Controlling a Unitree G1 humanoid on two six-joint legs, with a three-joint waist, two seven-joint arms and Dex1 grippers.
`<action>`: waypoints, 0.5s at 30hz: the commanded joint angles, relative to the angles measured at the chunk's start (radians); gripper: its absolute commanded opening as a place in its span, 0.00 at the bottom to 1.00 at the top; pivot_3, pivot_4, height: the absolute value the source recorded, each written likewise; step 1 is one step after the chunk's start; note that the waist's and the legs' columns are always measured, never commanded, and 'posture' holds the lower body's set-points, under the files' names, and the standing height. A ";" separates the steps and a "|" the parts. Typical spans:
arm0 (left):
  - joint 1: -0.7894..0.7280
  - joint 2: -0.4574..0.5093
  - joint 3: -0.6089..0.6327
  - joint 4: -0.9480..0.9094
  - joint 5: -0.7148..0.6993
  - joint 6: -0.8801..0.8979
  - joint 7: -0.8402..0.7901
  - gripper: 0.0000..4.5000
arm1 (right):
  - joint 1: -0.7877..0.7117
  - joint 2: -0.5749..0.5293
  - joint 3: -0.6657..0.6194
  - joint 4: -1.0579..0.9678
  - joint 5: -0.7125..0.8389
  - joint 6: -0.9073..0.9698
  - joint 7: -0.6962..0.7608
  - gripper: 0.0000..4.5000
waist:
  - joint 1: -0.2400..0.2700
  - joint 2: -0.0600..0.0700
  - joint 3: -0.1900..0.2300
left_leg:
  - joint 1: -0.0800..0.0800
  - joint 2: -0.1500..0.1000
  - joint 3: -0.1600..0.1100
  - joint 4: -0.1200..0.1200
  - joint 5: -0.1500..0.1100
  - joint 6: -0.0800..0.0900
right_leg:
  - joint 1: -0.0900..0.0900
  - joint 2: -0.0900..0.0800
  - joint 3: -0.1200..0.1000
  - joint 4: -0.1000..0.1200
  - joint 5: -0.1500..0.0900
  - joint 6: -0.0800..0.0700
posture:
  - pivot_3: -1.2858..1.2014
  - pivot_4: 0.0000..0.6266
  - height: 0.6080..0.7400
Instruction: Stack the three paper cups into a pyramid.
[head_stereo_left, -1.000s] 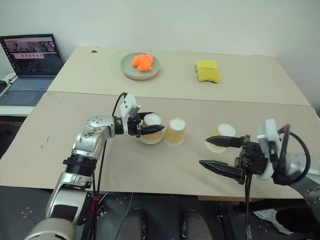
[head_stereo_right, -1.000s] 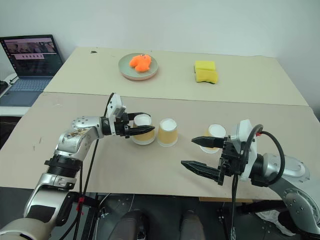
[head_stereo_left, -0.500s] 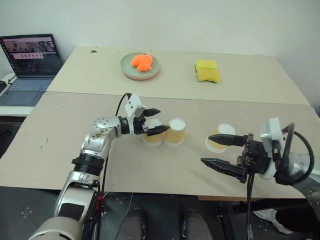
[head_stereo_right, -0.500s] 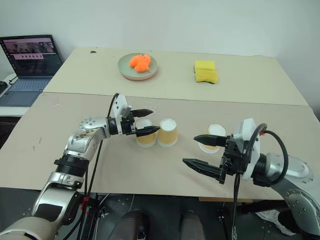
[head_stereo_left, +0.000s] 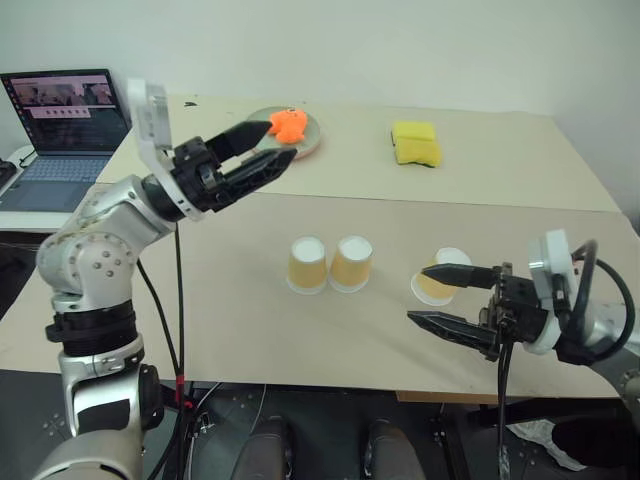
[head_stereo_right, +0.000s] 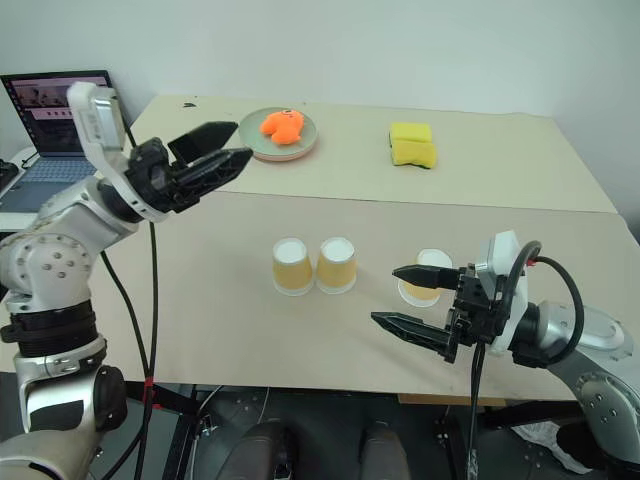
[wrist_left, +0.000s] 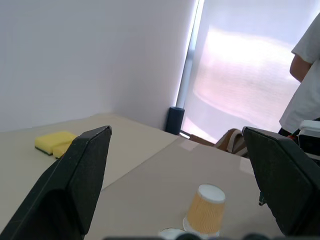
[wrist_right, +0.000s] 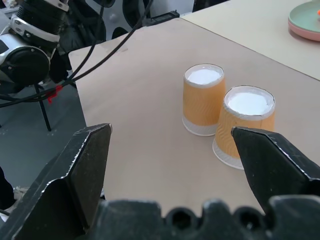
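The right gripper (head_stereo_right: 405, 297) hangs low at the near edge of the worktop (head_stereo_right: 200, 290), jaws spread wide and empty. Just beyond its upper finger stands the third cup (head_stereo_right: 424, 277), upside down with the mouth on the worktop. Farther in, toward the centre, the two base cups (head_stereo_right: 312, 265) stand inverted side by side, touching or very nearly so. The left gripper (head_stereo_right: 205, 158) is raised well above the worktop, released and empty. At the far end sit a green plate (head_stereo_right: 278, 134) with an orange toy and yellow sponge blocks (head_stereo_right: 413, 143).

Step in hand, as judged: the base row is complete; the top cup remains. The next move calls for the right gripper to close on the third cup, lift it as it is and set it across both bases.

One second earlier the left gripper was clenched on the left base cup; it has since let go and lifted clear. The right gripper has kept its place
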 joint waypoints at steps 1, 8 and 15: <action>0.074 0.089 -0.069 -0.150 0.020 -0.024 -0.088 0.99 | 0.026 -0.018 -0.022 0.083 -0.094 -0.049 0.009 1.00 | -0.002 0.000 0.000 | 0.000 0.000 0.000 0.000 0.000 0.000 | 0.000 0.000 0.000 0.000 0.000 0.000 | 0.52 0.24 0.49; 0.084 0.153 -0.228 -0.196 0.104 -0.120 -0.215 0.99 | 0.103 -0.009 -0.119 0.220 -0.272 -0.132 -0.055 1.00 | 0.008 0.000 0.000 | 0.000 -0.001 0.001 0.000 0.002 -0.004 | -0.001 0.000 0.000 -0.001 0.000 0.000 | 0.52 0.24 0.49; 0.067 0.092 -0.310 -0.143 0.155 -0.178 -0.233 0.99 | 0.128 0.059 -0.112 0.243 -0.382 -0.185 -0.148 1.00 | -0.004 0.000 0.000 | 0.000 0.000 0.001 -0.001 0.002 -0.003 | -0.001 0.001 0.001 0.000 0.000 0.000 | 0.52 0.24 0.49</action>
